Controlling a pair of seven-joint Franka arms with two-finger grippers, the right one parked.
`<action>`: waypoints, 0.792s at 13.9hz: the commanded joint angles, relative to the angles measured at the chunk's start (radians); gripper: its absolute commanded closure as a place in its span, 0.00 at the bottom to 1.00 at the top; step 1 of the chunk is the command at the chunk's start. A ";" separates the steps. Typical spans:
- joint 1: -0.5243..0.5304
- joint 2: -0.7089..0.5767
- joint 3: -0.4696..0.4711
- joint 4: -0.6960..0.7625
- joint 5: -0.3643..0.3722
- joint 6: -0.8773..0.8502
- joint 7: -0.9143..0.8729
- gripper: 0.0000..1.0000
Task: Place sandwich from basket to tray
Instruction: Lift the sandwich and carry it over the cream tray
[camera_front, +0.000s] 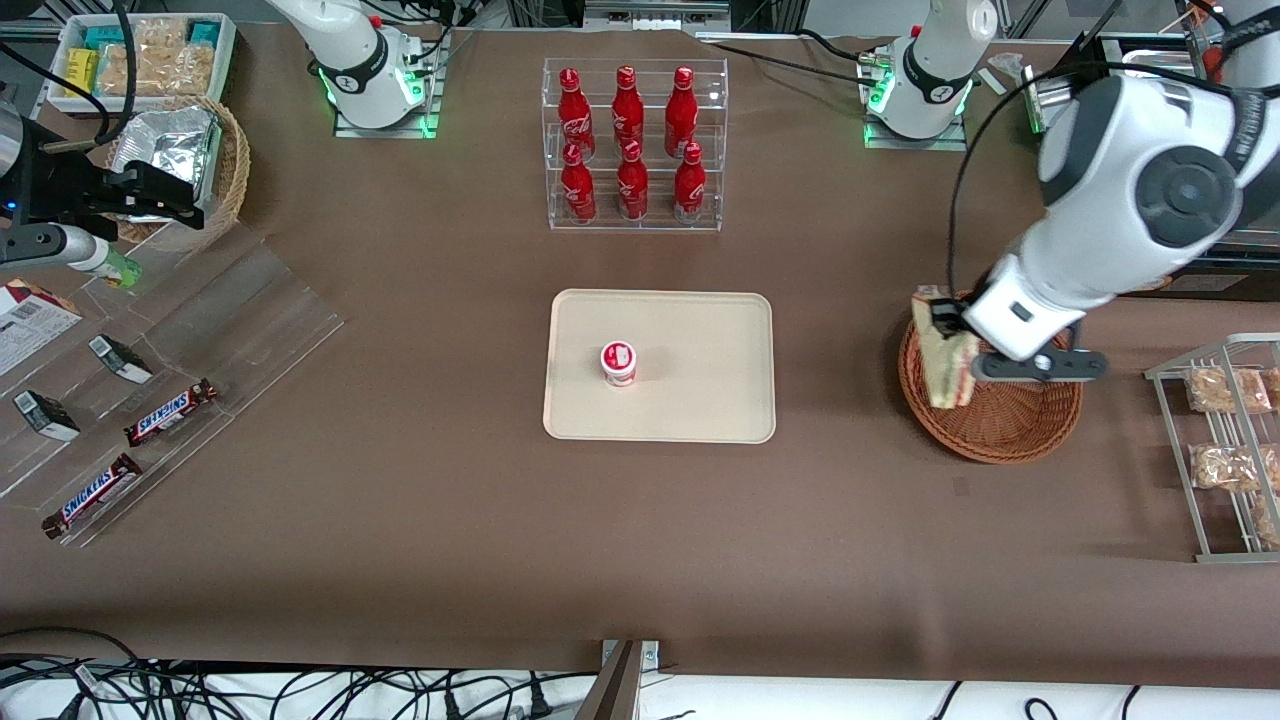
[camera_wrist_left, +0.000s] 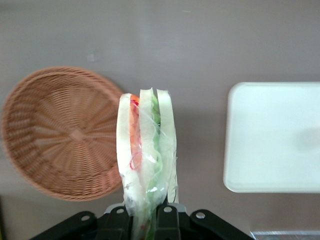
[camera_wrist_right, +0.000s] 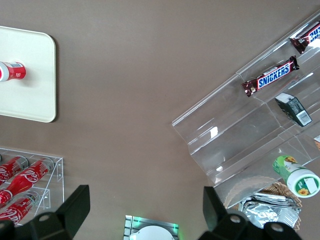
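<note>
- Gripper (camera_front: 952, 335) on the working arm is pinching the sandwich (camera_front: 948, 358) at its top end, with the fingers pressed on both flat sides of the bread.
- In the front view, the gripper hangs at the right of the frame, over the edge of the round brown basket (camera_front: 1000, 420).
- The sandwich is up in the air. It does not touch the basket. It hangs over the basket rim on the side nearest the tray (camera_front: 690, 395).
- The basket looks empty in the wrist view (camera_wrist_left: 65, 145), so the picking-up step seems done.
- The step now looks like the carry: the sandwich has to go from the basket over to the tray.
- The tray lies in the middle of the frame in the front view, well apart from the basket, with bare brown table (camera_front: 840, 520) between them.
- A small red cup with a white-rimmed lid (camera_front: 619, 363) stands on the tray, near its middle.
- The next move likely calls for a sideways trip toward the tray, then a slow drop onto a bare part of it, away from the cup, and only then should the fingers let go.
- The sandwich hangs with its long side going up and down, one end in the gripper and the other end pointing at the table.
- In the wrist view, the sandwich (camera_wrist_left: 147, 155) shows its layered edge, with red and green filling between pale bread, and clear wrap around it.
</note>
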 joint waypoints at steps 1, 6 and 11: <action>0.006 -0.005 -0.093 0.018 -0.051 -0.019 0.033 1.00; -0.038 0.036 -0.179 -0.005 -0.039 0.049 -0.109 1.00; -0.152 0.124 -0.179 -0.085 0.063 0.247 -0.298 1.00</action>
